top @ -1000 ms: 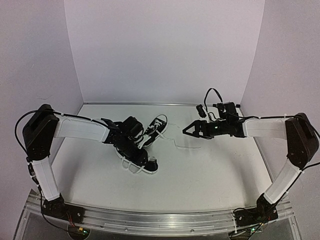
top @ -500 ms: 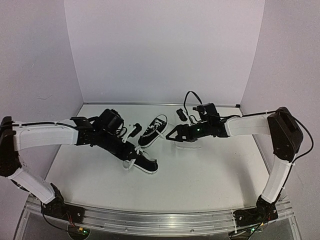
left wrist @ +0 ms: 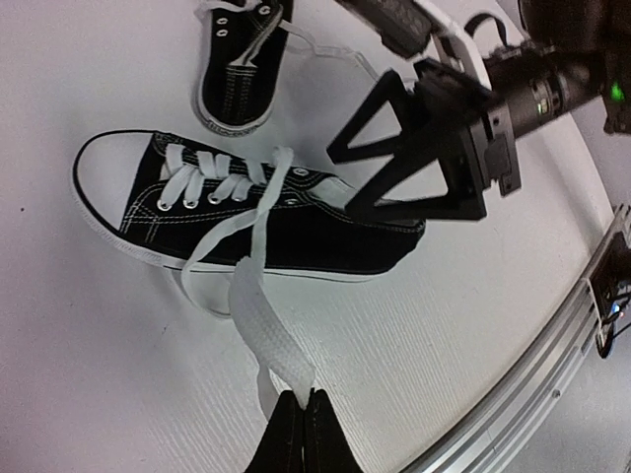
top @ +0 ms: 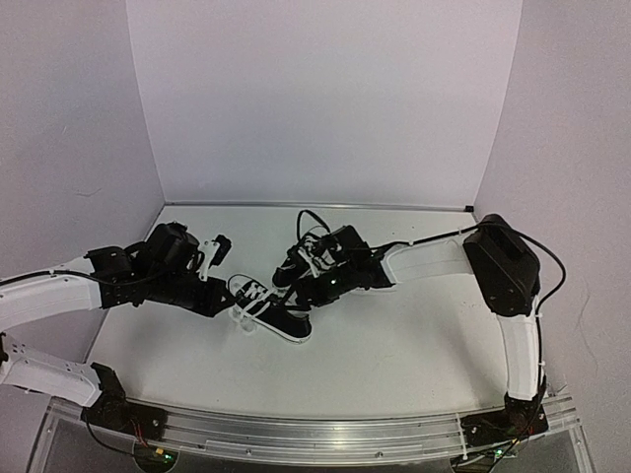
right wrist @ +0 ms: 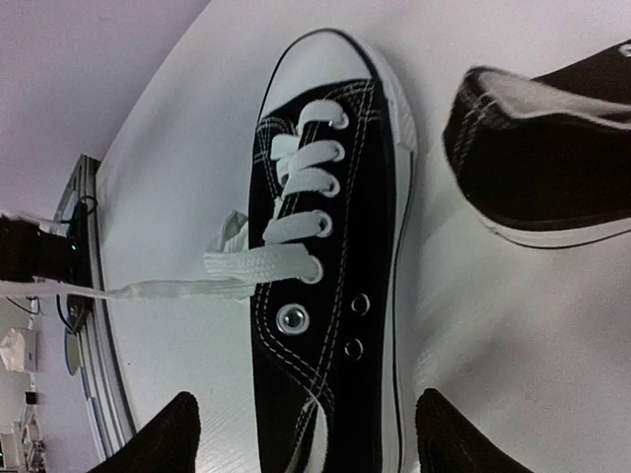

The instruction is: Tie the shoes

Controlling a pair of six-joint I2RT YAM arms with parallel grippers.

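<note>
Shoes (top: 284, 322) are lying mid-table (top: 414, 345), well clear of the walls. Left gripper (left wrist: 301, 434), jaws together, is pinching the near shoe's (left wrist: 276, 227) white lace (left wrist: 258, 315), which is stretching left from the eyelets. Right gripper (right wrist: 306, 443), fingers apart, is straddling that shoe's heel end without touching it. Far shoe (left wrist: 237, 69) is sitting just behind, the right arm partly covering it. Bare tabletop is running right and near, to the metal rail (top: 325, 434).
</note>
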